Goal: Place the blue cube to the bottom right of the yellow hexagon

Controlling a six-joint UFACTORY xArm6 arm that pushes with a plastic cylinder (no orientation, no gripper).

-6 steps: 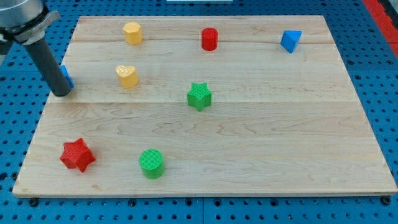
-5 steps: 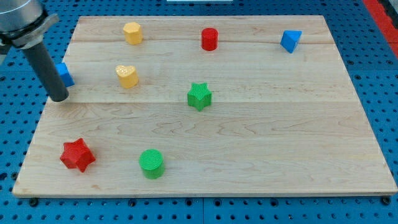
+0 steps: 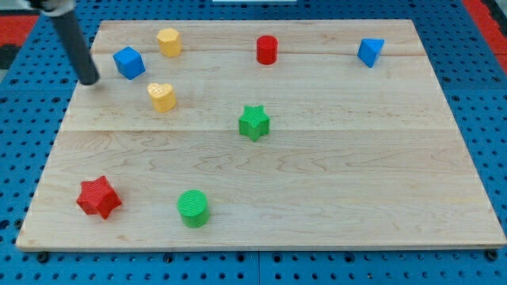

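Sitting now higher on the desk, the blue cube has jumped up-right to the yellow hexagon's lower left; my tip rests just left of it; no hand exists.

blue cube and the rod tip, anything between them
Nothing: in the camera view only bare board separates my tip from the blue cube at its right.
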